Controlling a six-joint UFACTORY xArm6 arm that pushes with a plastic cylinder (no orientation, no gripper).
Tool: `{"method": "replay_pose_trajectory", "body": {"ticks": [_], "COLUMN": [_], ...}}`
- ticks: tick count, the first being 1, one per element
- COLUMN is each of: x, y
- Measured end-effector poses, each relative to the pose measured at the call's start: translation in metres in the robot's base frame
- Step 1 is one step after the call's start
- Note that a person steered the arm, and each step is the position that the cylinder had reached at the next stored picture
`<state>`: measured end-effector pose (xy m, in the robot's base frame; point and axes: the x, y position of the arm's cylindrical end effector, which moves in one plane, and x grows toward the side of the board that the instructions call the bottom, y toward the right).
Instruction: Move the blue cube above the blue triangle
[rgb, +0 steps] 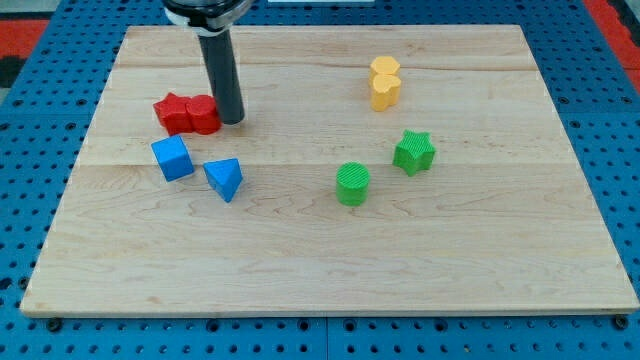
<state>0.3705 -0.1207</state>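
Observation:
The blue cube (172, 158) sits at the left of the wooden board (330, 250). The blue triangle (224, 179) lies just to its right and a little lower, a small gap between them. My tip (232, 120) stands above both, at the right end of a red block (187, 114), touching or nearly touching it. The tip is up and to the right of the blue cube, and clear of it.
Two yellow blocks (385, 83) stand together at the upper right. A green star (414, 152) and a green cylinder (352, 184) sit right of centre. A blue pegboard (40, 120) surrounds the board.

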Motion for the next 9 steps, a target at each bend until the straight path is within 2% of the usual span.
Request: {"method": "replay_pose_trajectory", "body": {"ticks": [2, 3, 5, 6, 7, 9], "x": [0.000, 0.022, 0.024, 0.045, 0.080, 0.093], "y": [-0.013, -0.016, -0.067, -0.076, -0.063, -0.033]}}
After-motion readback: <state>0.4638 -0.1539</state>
